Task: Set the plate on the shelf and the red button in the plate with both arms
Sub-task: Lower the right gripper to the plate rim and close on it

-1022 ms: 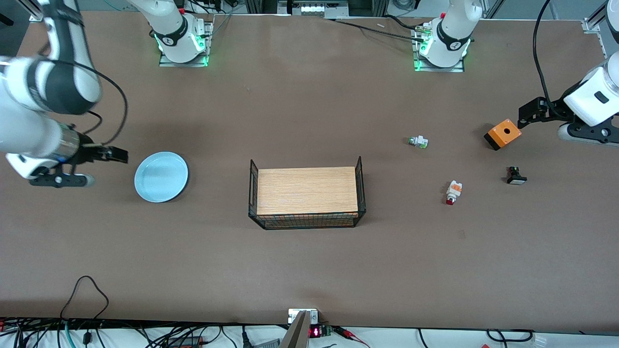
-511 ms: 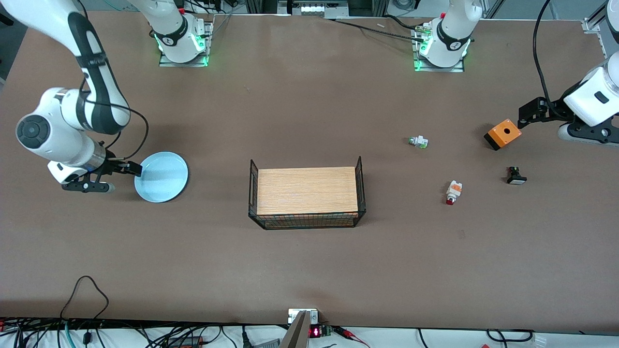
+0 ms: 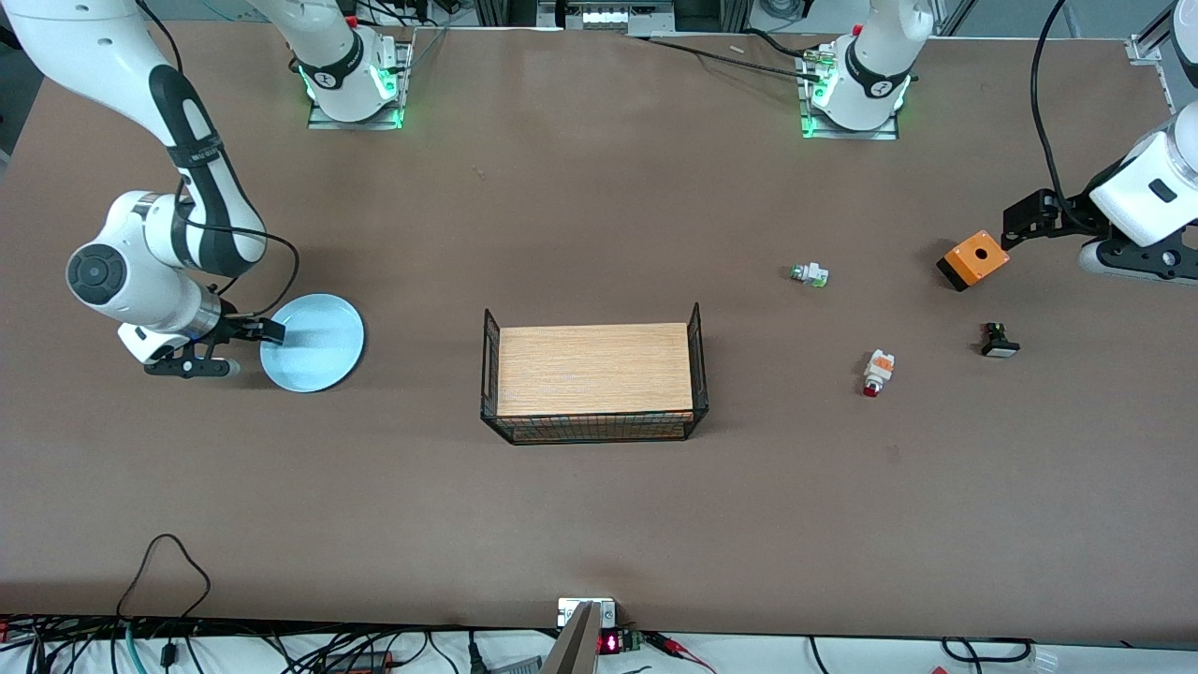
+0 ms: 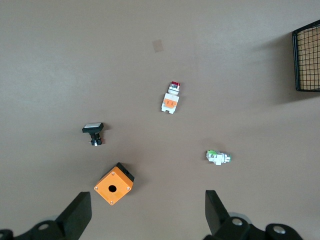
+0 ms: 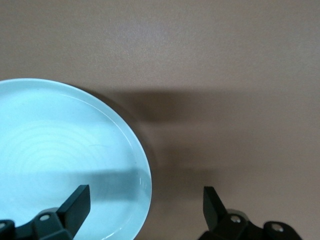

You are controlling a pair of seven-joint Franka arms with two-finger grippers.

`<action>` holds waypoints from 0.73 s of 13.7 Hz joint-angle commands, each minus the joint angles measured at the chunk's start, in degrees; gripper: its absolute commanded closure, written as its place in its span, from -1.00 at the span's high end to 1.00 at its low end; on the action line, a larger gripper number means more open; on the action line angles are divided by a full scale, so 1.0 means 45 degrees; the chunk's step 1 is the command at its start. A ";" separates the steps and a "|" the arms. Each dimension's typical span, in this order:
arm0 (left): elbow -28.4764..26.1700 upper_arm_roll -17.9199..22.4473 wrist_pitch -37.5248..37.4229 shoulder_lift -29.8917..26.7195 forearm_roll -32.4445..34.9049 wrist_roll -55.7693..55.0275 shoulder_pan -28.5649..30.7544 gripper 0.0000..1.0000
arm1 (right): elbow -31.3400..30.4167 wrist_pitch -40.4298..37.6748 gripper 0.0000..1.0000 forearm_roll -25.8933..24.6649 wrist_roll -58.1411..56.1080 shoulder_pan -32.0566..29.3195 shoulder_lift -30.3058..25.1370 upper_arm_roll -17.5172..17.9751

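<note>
While the left gripper (image 3: pixel 1020 217) waits spread above the orange box (image 3: pixel 973 258), the right gripper (image 5: pixel 145 205) straddles the plate (image 3: pixel 318 344) rim, fingers apart; the red button (image 3: pixel 877 372) lies nearer the camera than that box.

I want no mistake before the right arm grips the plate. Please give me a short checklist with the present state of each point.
1. Right pincer open: ok.
2. Plate rim between its fingers: ok, one finger over the plate, the other off it.
3. Pincer low enough to grip: cannot tell.
4. Plate holds nothing: ok.
5. Left pincer open, waiting over the orange box: ok.
6. Red button untouched: ok.
</note>
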 commanded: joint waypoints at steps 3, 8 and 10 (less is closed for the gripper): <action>0.0344 0.0001 0.0056 0.0173 -0.0013 0.0048 -0.0005 1.00 | -0.0265 0.0463 0.63 -0.0194 -0.0136 -0.0054 0.0389 0.0112; 0.0344 0.0001 0.0057 0.0173 -0.0013 0.0048 -0.0005 1.00 | -0.0246 0.0308 -0.83 -0.0213 -0.0507 0.0044 0.0332 0.0112; 0.0344 0.0001 0.0057 0.0173 -0.0013 0.0048 -0.0005 1.00 | -0.0246 0.0055 -1.00 -0.0194 -0.0372 0.0199 0.0254 0.0132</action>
